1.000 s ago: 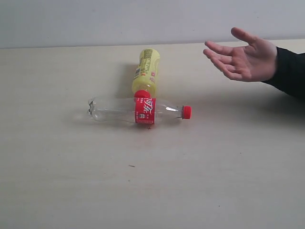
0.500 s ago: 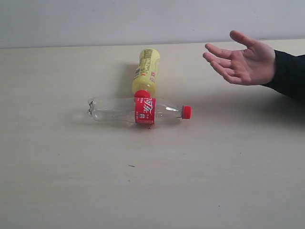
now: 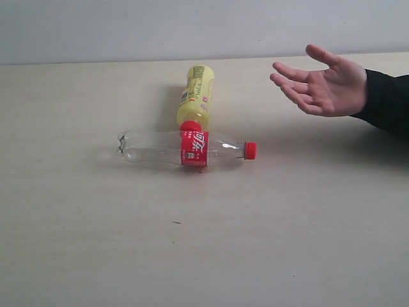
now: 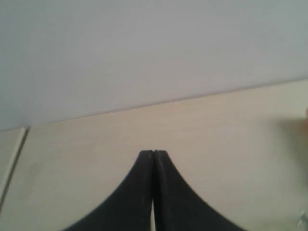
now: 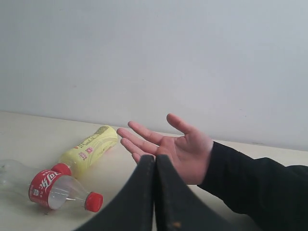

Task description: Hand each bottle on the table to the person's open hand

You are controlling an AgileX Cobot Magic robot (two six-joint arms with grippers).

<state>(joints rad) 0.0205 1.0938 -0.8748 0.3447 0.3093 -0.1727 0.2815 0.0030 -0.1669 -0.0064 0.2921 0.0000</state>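
Two bottles lie on the table (image 3: 204,243). The yellow bottle (image 3: 196,94) (image 5: 90,147) with a red cap lies lengthwise, its cap touching the clear bottle (image 3: 182,147) (image 5: 43,185) with a red label and red cap, which lies crosswise in front of it. The person's open hand (image 3: 319,86) (image 5: 168,144) hovers palm up at the right, on a black sleeve. Neither gripper shows in the exterior view. My left gripper (image 4: 153,153) is shut and empty over bare table. My right gripper (image 5: 155,158) is shut and empty, with the hand beyond its tips.
A pale wall (image 3: 192,25) runs behind the table's far edge. The left wrist view shows a seam in the tabletop (image 4: 14,159) near one side. A few tiny dark specks (image 3: 176,222) dot the table in front of the bottles.
The person's hand has drifted slightly down and to the left. The bottles have not moved.
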